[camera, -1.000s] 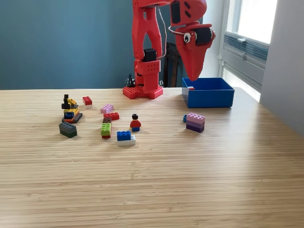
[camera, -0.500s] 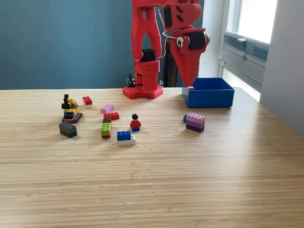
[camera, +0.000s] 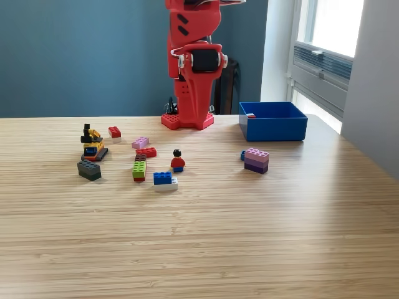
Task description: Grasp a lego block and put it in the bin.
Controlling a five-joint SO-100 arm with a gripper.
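My red gripper [camera: 193, 116] hangs fingers-down in front of the arm's base [camera: 169, 121] at the back of the table. It looks shut, with nothing seen in it. The blue bin [camera: 277, 132] stands to the exterior view's right of it, with a small red block [camera: 250, 115] at its back left corner. Loose lego blocks lie nearer the camera: red [camera: 115, 132], pink [camera: 140, 142], another red [camera: 147, 152], green [camera: 139, 169] and blue on white [camera: 163, 179]. A pink-and-purple stack [camera: 256, 160] sits in front of the bin.
A small minifigure [camera: 177, 161] stands among the blocks. A yellow-and-black build [camera: 92, 144] and a dark grey block [camera: 89, 170] sit at the exterior view's left. A window and a wall edge [camera: 374, 93] border the table on the right.
The gripper has swung from above the bin's left edge toward the exterior view's left, and now hangs in front of the arm's base. The blocks and the bin have not moved.
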